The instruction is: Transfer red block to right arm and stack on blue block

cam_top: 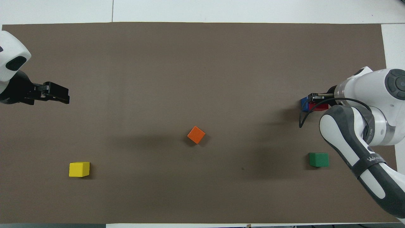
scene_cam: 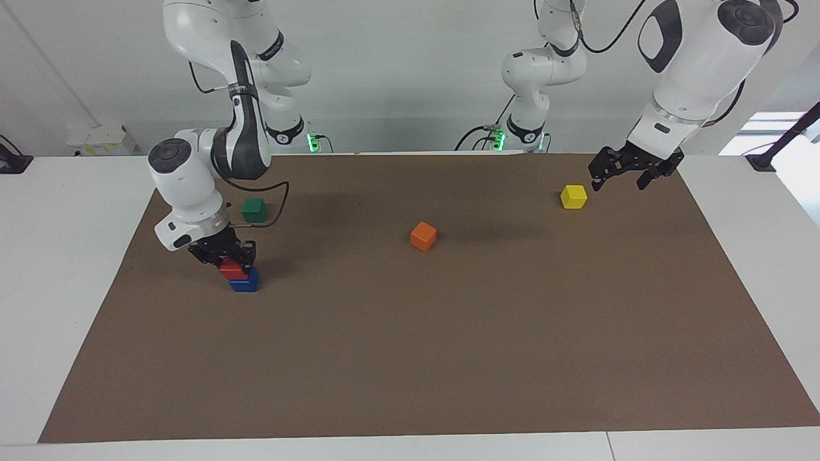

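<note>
On the brown mat point(scene_cam: 410, 358), at the right arm's end, the right arm point(scene_cam: 186, 186) has its claw, the right gripper point(scene_cam: 225, 259), clamped on the red block point(scene_cam: 230, 269). That block sits on the blue block point(scene_cam: 246, 282), overhanging toward the arm. In the facing view the green block point(scene_cam: 254, 209) is at 12 o'clock of the stack, the orange block point(scene_cam: 423, 235) mid-mat. Left gripper point(scene_cam: 624, 173) waits in the air, jaws wide, empty, at 2 o'clock of the yellow block point(scene_cam: 574, 196).
</note>
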`<state>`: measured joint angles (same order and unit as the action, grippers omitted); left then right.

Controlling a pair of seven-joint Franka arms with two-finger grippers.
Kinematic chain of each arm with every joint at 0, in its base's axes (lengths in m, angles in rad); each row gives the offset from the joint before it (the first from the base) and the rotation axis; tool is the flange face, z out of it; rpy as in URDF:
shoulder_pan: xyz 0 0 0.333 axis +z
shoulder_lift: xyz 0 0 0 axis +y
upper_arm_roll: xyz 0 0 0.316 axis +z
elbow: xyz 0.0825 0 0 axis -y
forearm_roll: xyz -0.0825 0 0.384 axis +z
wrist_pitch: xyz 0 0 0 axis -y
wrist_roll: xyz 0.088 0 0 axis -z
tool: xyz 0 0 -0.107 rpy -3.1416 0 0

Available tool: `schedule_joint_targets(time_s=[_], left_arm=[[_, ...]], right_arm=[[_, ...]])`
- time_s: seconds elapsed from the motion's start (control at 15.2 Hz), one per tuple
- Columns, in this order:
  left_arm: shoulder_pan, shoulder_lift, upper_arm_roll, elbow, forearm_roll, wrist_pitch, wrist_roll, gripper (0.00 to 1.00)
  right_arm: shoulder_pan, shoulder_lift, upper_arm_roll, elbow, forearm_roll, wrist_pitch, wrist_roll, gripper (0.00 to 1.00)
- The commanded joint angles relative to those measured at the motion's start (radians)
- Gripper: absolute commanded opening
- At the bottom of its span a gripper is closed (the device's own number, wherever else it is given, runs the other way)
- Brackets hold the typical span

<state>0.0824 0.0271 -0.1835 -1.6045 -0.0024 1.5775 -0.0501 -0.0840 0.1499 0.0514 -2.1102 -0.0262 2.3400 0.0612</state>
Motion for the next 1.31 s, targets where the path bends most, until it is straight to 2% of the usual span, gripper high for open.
schedule_joint_targets(time_s=[0.0,0.2,0.33,0.46,0.59,0.85,0.92,1.18,1.25], left_arm=[[-0.006,-0.016,0.006,-0.015,0.021,-0.001,-0.011,1.0],[-0.006,-0.016,0.007,-0.015,0.021,-0.004,-0.01,1.0],[-0.006,-0.016,0.007,-0.015,0.021,-0.004,-0.01,1.0],[-0.006,-0.015,0.007,-0.014,0.019,-0.004,-0.013,1.0],[-0.006,-0.015,0.007,-0.014,0.019,-0.005,-0.013,1.0],[-0.006,-0.015,0.007,-0.014,0.019,-0.007,-0.01,1.0],[-0.006,-0.015,0.009,-0.014,0.019,-0.007,-0.01,1.0],[-0.006,-0.015,0.012,-0.014,0.019,-0.004,-0.011,1.0],[-0.006,-0.016,0.012,-0.014,0.019,-0.004,-0.013,1.0]], right_arm=[[-0.003,-0.004,0.005,-0.008,0.0,0.015,-0.003,0.0],[-0.003,-0.004,0.005,-0.008,0.0,0.013,-0.004,0.02],[-0.003,-0.004,0.005,-0.008,0.0,0.013,-0.004,0.16],[-0.003,-0.004,0.005,-0.008,0.0,0.01,-0.004,0.38],[-0.005,-0.004,0.005,-0.008,0.0,0.01,-0.004,0.42],[-0.005,-0.004,0.005,-0.008,0.0,0.01,-0.004,0.73],[-0.005,-0.004,0.005,-0.008,0.0,0.009,-0.004,0.78],[-0.005,-0.004,0.005,-0.007,0.0,0.007,-0.004,0.82],[-0.005,-0.004,0.005,-0.007,0.0,0.005,-0.004,0.93]])
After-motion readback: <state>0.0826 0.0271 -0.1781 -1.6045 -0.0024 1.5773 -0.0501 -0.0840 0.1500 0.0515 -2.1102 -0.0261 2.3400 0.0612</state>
